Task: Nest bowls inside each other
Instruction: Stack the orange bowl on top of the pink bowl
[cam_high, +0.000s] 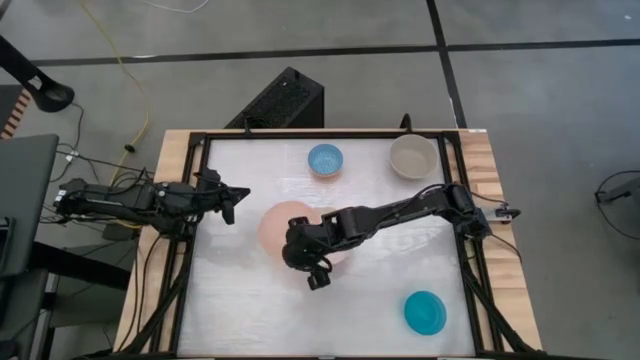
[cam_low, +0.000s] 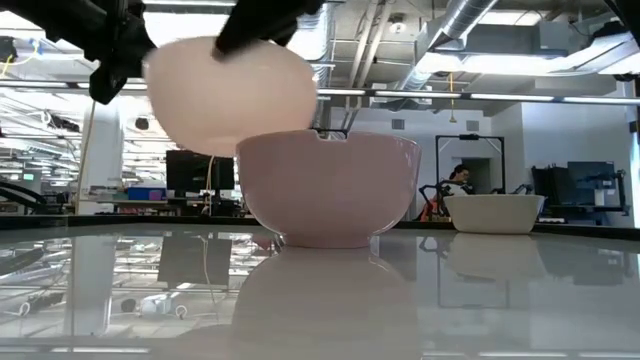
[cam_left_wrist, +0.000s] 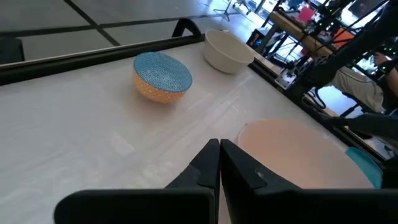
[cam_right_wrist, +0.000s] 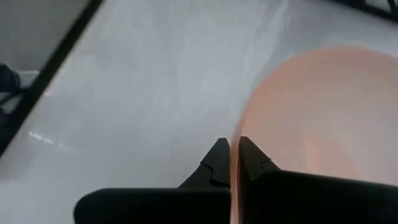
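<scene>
The translucent orange-pink bowl (cam_high: 285, 228) hangs tilted above the middle of the table, with my right gripper (cam_right_wrist: 234, 157) shut on its rim. In the low view this bowl (cam_low: 228, 92) shows above and beside a pink bowl (cam_low: 330, 190) that stands on its base on the table. A small light blue bowl (cam_high: 325, 158) and a beige-grey bowl (cam_high: 413, 155) stand near the far edge. A teal-blue bowl (cam_high: 425, 312) stands at the near right. My left gripper (cam_left_wrist: 219, 163) waits shut by the table's left edge, holding nothing. My right gripper pinches the orange-pink bowl's rim (cam_right_wrist: 235, 140) on the bowl's near side, one finger inside the bowl and one outside. The fingers slant down onto the rim from above. The bowl is lifted clear of the table and hangs tilted below the fingers.
A black frame (cam_high: 200, 140) runs around the white table top. The far bowls stand apart from each other, and the near left part of the table top (cam_high: 240, 310) is bare. A person sits in the room beyond the table (cam_low: 460, 180).
</scene>
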